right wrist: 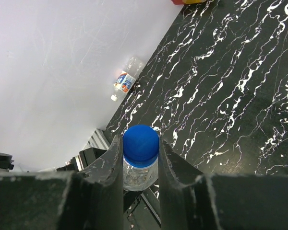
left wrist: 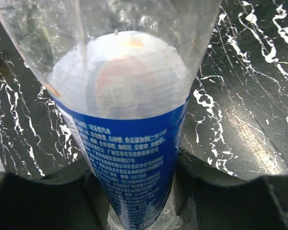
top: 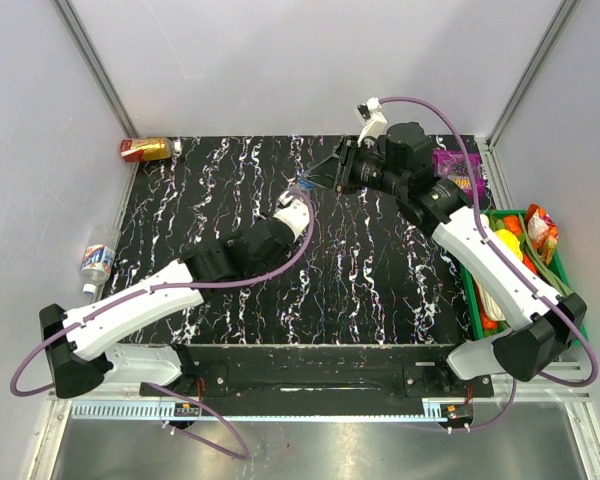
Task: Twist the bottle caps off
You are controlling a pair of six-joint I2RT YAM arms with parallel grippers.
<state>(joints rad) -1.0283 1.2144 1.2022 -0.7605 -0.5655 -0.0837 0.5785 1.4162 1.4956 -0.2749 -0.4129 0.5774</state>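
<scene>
Right gripper [right wrist: 140,142] is clamped on the dark blue cap [right wrist: 140,144], which sits on the neck of the Pepsi bottle [left wrist: 129,143]; the left gripper [left wrist: 139,196] grasps that bottle by its body above mid-table. Second bottle [top: 98,258] lies off the mat [top: 380,280] at the left, white cap [top: 88,290] on. By my judgement neither cap is off yet.

The bottle [left wrist: 129,120] is made of clear glossy plastic, its blue cap [right wrist: 140,139] of smooth matt plastic; the black veined desk [right wrist: 230,96] is finished glossy.
</scene>
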